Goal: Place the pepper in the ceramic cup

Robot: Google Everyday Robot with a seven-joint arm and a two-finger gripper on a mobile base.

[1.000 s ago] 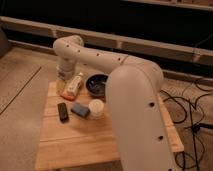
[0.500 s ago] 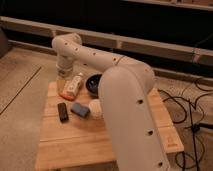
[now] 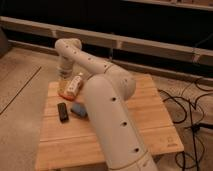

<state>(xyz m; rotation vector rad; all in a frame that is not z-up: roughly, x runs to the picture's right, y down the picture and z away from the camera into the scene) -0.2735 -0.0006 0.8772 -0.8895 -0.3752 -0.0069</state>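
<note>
Gripper (image 3: 63,81), jaws apart, hovers over the pepper (image 3: 64,93) at the far-left corner of the wooden table (image 3: 150,120); likely light, slick, soft: pinch mid-body

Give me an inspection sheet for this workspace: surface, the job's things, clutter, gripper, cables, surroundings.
Surface: wooden table, arm crossing its middle.
Job's things: pepper at the table's back-left edge, beside the bottle; ceramic cup not seen, perhaps behind the arm.
Clutter: the bottle, whitish, tilted; blue sponge; black oblong object.
Gripper: gripper low over the back-left corner, near pepper and bottle.
Cables: dark cables on the floor right of the table.
Surroundings: speckled floor; dark wall with pale rail.
</note>
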